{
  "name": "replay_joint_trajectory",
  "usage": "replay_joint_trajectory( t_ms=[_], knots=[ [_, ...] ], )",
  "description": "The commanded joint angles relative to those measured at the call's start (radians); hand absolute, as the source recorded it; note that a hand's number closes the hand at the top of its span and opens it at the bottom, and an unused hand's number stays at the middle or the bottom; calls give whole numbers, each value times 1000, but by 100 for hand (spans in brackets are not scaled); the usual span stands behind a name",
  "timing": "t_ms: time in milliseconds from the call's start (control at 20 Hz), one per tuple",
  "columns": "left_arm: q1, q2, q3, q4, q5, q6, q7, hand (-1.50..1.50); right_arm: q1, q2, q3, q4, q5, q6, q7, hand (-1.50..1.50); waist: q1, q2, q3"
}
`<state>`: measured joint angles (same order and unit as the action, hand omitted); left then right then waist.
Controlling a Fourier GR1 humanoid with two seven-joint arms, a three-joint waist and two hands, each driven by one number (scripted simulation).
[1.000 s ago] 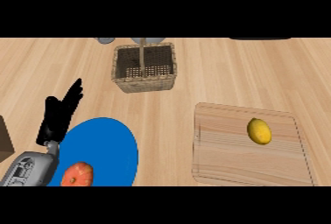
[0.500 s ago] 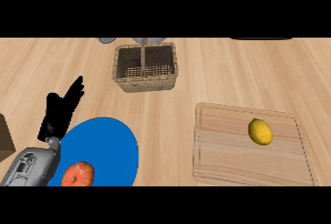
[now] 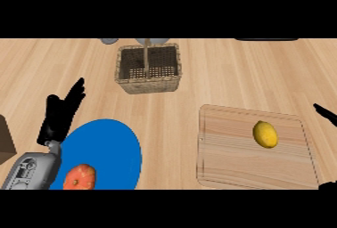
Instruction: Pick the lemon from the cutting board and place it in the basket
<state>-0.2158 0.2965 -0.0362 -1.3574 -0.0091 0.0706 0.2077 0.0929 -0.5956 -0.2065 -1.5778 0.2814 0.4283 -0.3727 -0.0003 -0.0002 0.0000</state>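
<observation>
A yellow lemon (image 3: 265, 134) lies on the wooden cutting board (image 3: 230, 164), right of its middle. The woven basket (image 3: 149, 84) stands at the back centre, apart from the board. My left hand (image 3: 60, 116) rests open at the left, fingers pointing up, over the edge of a blue plate. Of my right hand only a straight black finger (image 3: 325, 113) shows at the right edge, just right of the board, with another dark tip at the lower right corner. Neither hand touches the lemon.
A blue plate (image 3: 112, 151) lies at the lower left with an orange-red fruit (image 3: 80, 177) on it. A brown block (image 3: 5, 140) sits at the left edge. Grey objects (image 3: 109, 41) and a dark one (image 3: 266, 39) line the counter's far edge.
A finger of my right hand has come into view at the right edge beside the board. The left hand and the lemon have stayed where they were.
</observation>
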Motion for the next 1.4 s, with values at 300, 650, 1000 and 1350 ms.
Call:
replay_joint_trajectory(
  t_ms=[300, 650, 1000, 1350],
  knots=[
    [-36, -14, 61, 6, -11, -62, 31, 0, -128, 89, 23, 239, 166, -89, -140, -150, 1, 1, 0],
    [3, -54, 44, -83, -63, -41, 68, 0, -209, 204, 107, 248, 251, -135, -57, -150, 4, 0, 0],
    [-39, -47, 111, 16, -69, -92, -2, 0, -161, 233, 85, 127, 239, -75, 30, -150, -2, 0, 0],
    [-103, -46, 144, 79, -84, -99, 11, 0, -197, 202, 61, 214, 253, -41, -13, -150, -4, 1, 0]
  ],
)
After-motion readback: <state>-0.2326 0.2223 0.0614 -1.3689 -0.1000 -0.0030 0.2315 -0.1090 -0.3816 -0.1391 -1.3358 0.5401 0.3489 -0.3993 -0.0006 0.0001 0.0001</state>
